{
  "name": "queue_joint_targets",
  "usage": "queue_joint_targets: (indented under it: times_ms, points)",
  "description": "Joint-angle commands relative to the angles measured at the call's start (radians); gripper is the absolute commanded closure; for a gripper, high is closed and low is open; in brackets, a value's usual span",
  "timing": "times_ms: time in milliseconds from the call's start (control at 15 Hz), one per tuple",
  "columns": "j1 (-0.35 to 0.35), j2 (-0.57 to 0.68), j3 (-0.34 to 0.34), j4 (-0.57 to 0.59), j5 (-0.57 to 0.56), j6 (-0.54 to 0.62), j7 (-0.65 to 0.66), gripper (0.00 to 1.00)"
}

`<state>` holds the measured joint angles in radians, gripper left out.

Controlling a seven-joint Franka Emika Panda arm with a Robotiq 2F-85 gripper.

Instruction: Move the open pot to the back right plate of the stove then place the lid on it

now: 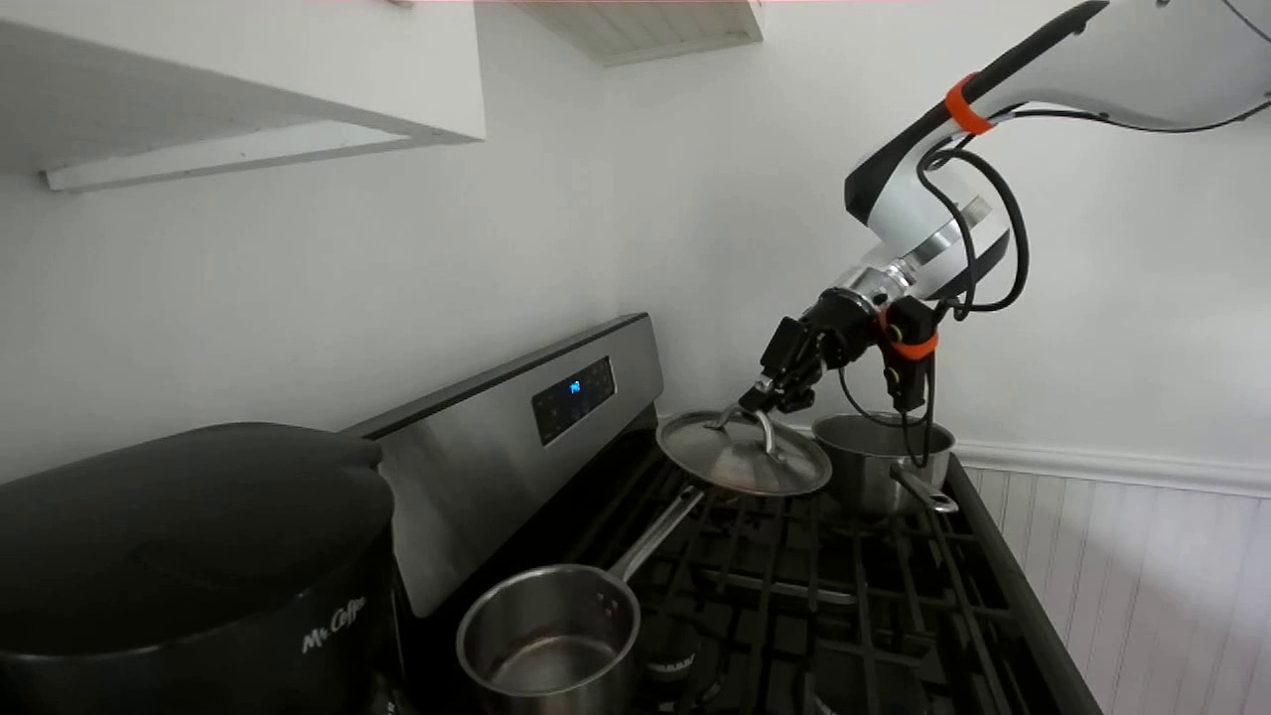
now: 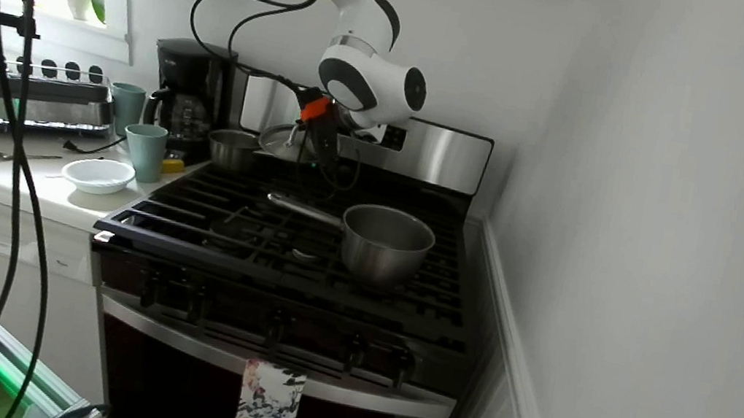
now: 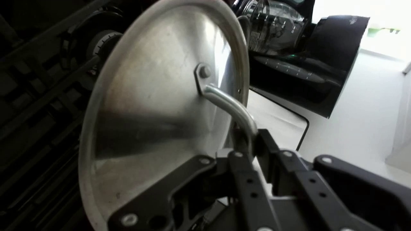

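My gripper (image 1: 770, 397) is shut on the arched handle of the lid (image 1: 740, 462), with the handle between the fingertips (image 3: 253, 142) in the wrist view. The lid (image 3: 151, 96) hangs tilted above the stove's (image 1: 467, 487) back area, over the handle of a steel saucepan (image 1: 551, 636) at the back left. Contact there is unclear. Another open steel pot (image 2: 385, 244) stands front right, also long-handled; it shows beyond the lid (image 1: 884, 447). I cannot tell which is the task's open pot. The back right plate (image 2: 448, 220) is partly hidden behind the front right pot.
A black coffee maker (image 1: 189, 556) stands beside the back left saucepan. On the counter are a toaster (image 2: 35, 96), green cups (image 2: 146, 153) and a white bowl (image 2: 98, 175). A wall (image 2: 598, 272) borders the stove's right side. A cabinet (image 1: 298, 60) hangs above.
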<state>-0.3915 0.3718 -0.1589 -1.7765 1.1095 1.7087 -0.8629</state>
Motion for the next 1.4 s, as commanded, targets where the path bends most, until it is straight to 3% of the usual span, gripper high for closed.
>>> queue_joint_targets:
  times_ms: [0,200,267,867,1333]
  points:
    - [0.013,-0.012,-0.033,-0.018,0.017,-0.002,-0.001,0.85]
    - [0.010,-0.041,-0.044,-0.053,0.026,0.003,-0.002,0.85]
    - [0.011,-0.043,-0.044,-0.054,0.026,0.003,-0.002,0.96]
    - [-0.069,-0.051,-0.125,-0.078,0.093,-0.029,0.029,0.96]
    - [-0.120,-0.043,-0.177,-0.134,0.207,-0.025,0.052,0.96]
